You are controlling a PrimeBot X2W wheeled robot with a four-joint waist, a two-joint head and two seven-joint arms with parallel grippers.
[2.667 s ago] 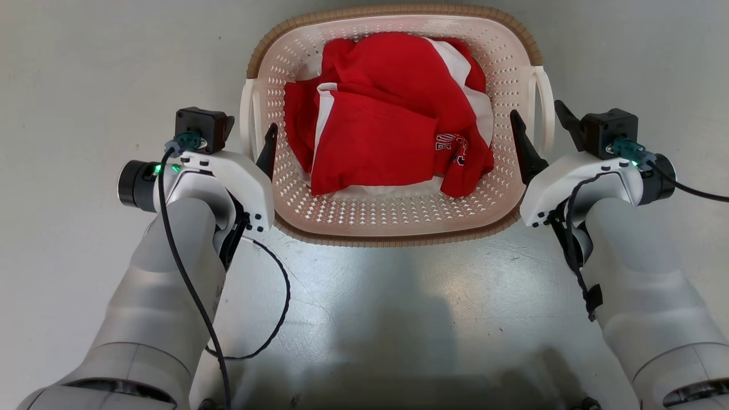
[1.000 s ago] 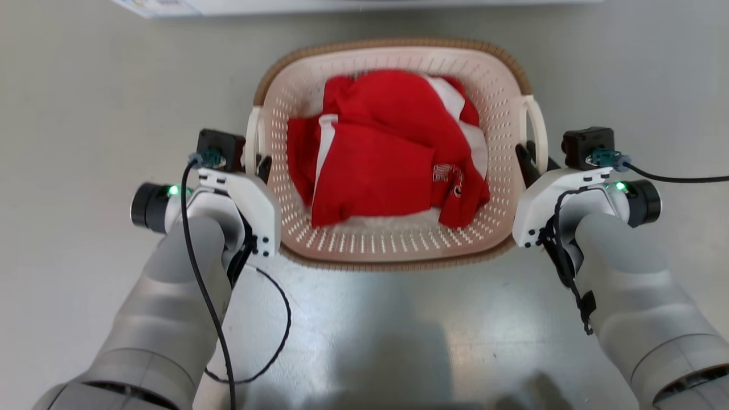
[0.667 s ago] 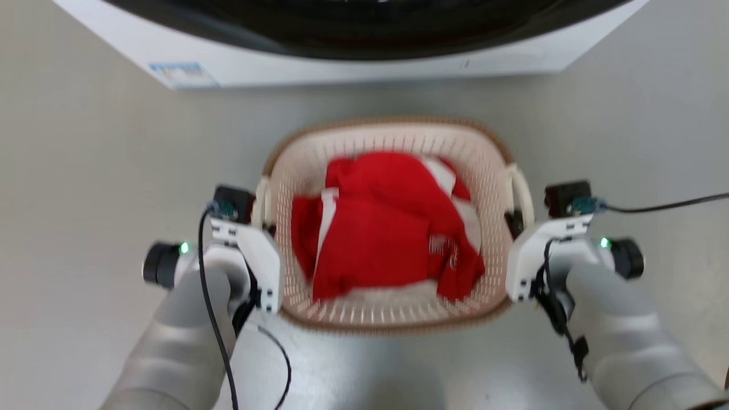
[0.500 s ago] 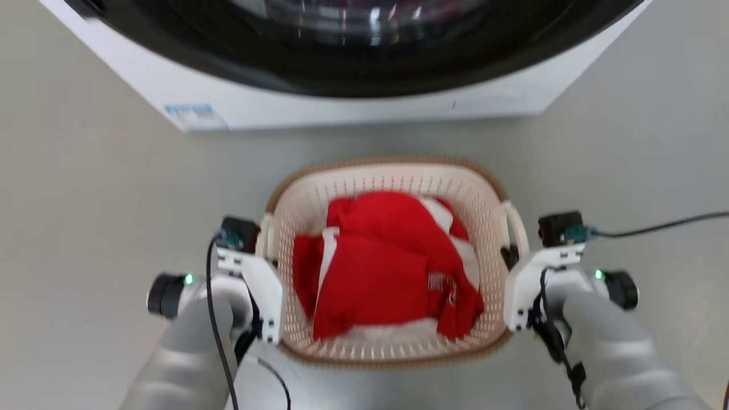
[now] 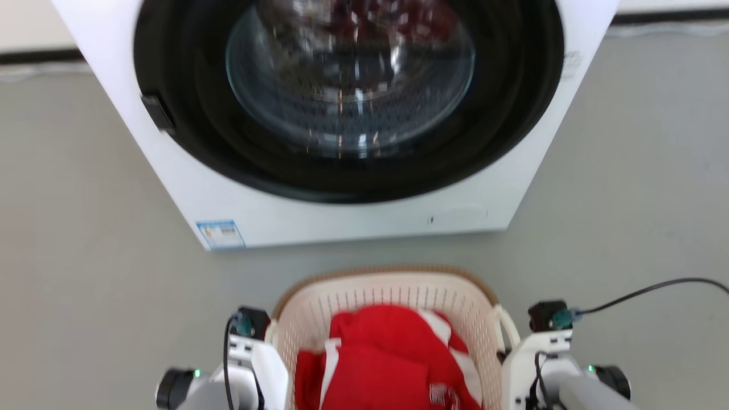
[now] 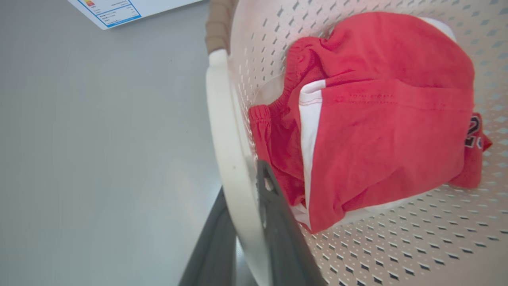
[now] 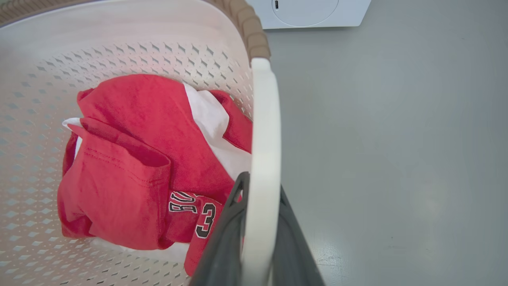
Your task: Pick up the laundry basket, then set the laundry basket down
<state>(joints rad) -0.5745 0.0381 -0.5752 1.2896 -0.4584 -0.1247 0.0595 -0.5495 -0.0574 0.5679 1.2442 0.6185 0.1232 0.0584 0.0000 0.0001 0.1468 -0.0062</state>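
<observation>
Tightly, left tool [image 6: 244, 190], right tool [image 7: 260, 186] on laundry basket [image 5: 393, 287] handles [image 7: 264, 119].

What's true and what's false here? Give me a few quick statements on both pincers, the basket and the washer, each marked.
1. The left pincer is shut on the white left loop handle of the cream-white perforated plastic laundry basket. True.
2. The right pincer stands open, apart from the white right loop handle. False: it is shut on that handle.
3. The laundry basket is empty. False: crumpled red-and-white cloth garments lie in it.
4. A white front-loading washing machine stands beyond the laundry basket. True.
5. The laundry basket touches the washing machine. False: grey floor shows between them.
</observation>
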